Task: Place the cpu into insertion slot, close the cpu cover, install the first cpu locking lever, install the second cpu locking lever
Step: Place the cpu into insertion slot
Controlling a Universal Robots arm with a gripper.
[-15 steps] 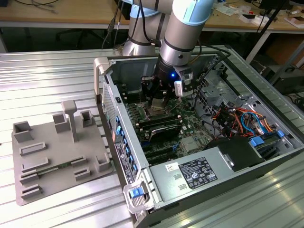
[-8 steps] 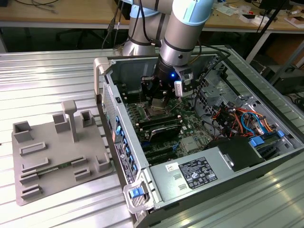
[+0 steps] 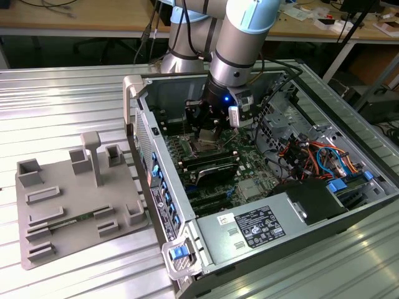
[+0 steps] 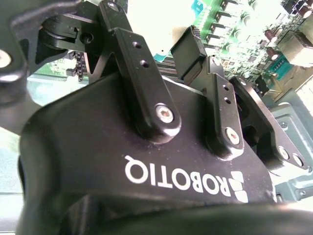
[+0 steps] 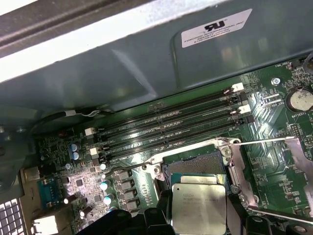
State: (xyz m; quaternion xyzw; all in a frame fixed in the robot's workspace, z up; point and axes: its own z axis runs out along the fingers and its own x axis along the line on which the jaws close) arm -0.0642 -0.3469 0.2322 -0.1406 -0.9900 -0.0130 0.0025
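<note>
1. Dull silver on top, the cpu (image 5: 199,208) sat in the gripper (image 3: 206,132), whose dark fingers (image 5: 146,221) appeared clamped against two opposite edges of the chip.
2. The chip hung just above the insertion slot (image 5: 195,166), unseated and overlapping it. Bare pins showed on the side towards the memory slots (image 5: 166,128).
3. So the socket lay below the held chip and slightly towards those memory slots.
4. Being nearly square, the chip had no real long axis. Its edges were turned slightly from the socket's metal rim.
5. The cpu cover (image 5: 246,191) stood swung open just beside the socket and clear of its centre, as far as I could judge.
6. The open computer case (image 3: 168,93) held the green board (image 5: 279,127), and the socket itself held nothing yet.
7. On the exterior view's left, a grey fixture (image 3: 62,205) lay on the table, well apart from the arm.
</note>
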